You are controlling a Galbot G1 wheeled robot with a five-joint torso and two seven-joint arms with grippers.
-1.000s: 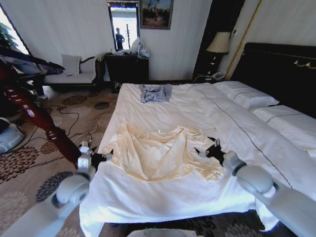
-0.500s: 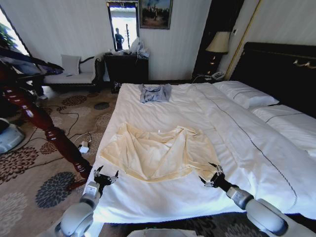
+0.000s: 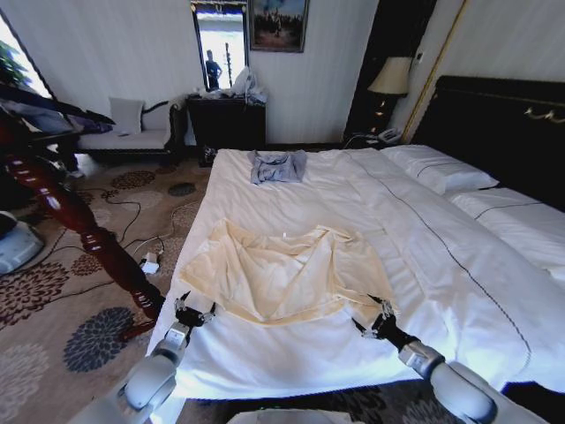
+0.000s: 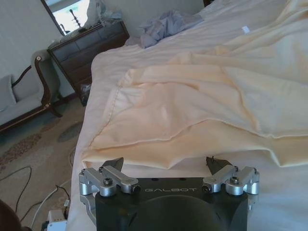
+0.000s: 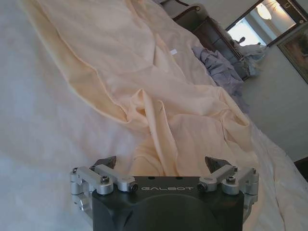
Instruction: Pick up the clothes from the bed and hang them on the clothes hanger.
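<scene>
Head view: the clothes, a pale cream-yellow garment, are seen spread flat and rumpled on the white sheet of the bed, in the half of the mattress nearer the robot. A small blue-grey garment is noted at 12 o'clock from the clothes, near the far edge of the bed and well apart from them. White pillows are placed against the dark headboard at about 2 o'clock.

The left gripper is positioned at the 7 o'clock corner of the clothes, over the bed's near left edge. Its fingers are held apart with nothing between them; in the left wrist view the hem of the clothes lies just ahead of the fingertips, not gripped.

The right gripper is positioned at the 5 o'clock corner of the clothes, over the sheet. Its fingers are likewise spread and empty; in the right wrist view a fold of the clothes runs toward the gap between them. Contact with the fabric cannot be told.

A reddish-brown turned wooden post is seen at 9 o'clock, beside the bed above the patterned carpet.
</scene>
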